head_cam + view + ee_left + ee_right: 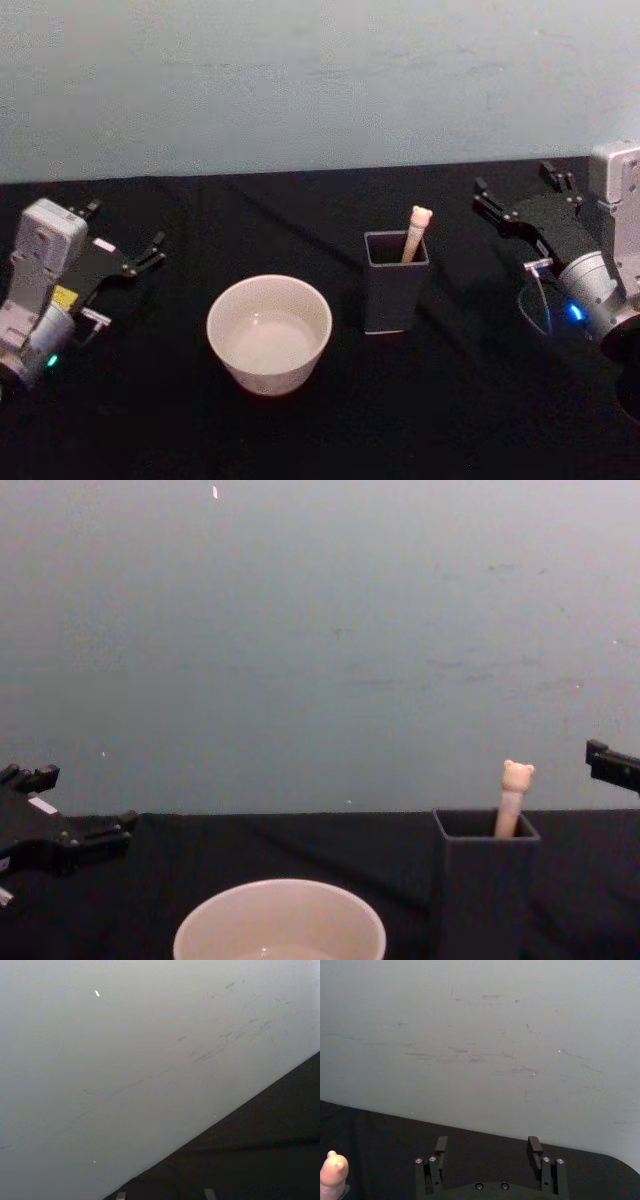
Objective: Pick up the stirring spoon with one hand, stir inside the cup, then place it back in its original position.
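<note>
The stirring spoon [416, 233] stands in the dark grey square holder [395, 282] at the table's middle right; its peach handle with the bear head [517, 777] leans over the rim, and its stem and bowl are hidden inside. The cream cup [269, 333] sits to the left of the holder [485, 880] and slightly nearer me, with nothing standing in it. My right gripper [515, 182] hovers open to the right of the holder, level with the spoon's top and apart from it. The right wrist view has its fingers [535, 1146] spread wide, and the bear head [332, 1170] off to one side. My left gripper [125, 228] rests open at the far left.
A black cloth [460, 420] covers the table, and a plain pale wall [320, 80] rises directly behind it. The cup [280, 925] and holder stand about a hand's width apart. Open cloth lies in front of both and between the holder and my right arm.
</note>
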{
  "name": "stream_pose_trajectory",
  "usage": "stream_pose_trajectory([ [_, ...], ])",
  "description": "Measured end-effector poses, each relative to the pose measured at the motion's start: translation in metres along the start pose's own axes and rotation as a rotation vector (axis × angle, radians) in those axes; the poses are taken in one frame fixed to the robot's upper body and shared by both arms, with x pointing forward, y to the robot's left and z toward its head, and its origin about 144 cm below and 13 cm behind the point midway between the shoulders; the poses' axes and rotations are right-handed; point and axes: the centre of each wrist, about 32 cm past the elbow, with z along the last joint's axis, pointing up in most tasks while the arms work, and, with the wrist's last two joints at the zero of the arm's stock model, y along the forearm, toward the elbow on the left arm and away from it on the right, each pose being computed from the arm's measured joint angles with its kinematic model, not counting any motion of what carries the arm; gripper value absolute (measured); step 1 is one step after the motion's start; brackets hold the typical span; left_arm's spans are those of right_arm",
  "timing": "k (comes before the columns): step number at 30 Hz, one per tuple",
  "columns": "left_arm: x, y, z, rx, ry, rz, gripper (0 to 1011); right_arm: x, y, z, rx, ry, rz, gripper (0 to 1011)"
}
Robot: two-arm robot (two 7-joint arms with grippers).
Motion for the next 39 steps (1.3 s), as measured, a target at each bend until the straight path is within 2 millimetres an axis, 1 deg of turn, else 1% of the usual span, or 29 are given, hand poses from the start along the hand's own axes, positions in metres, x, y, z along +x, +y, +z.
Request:
stream_pose_trajectory([
  [39,0.0000,0.0000,0.0000,0.000,0.000,0.000,1001,-0.0001,0.0000,0.0001,0.001,0.000,0.000,1000],
])
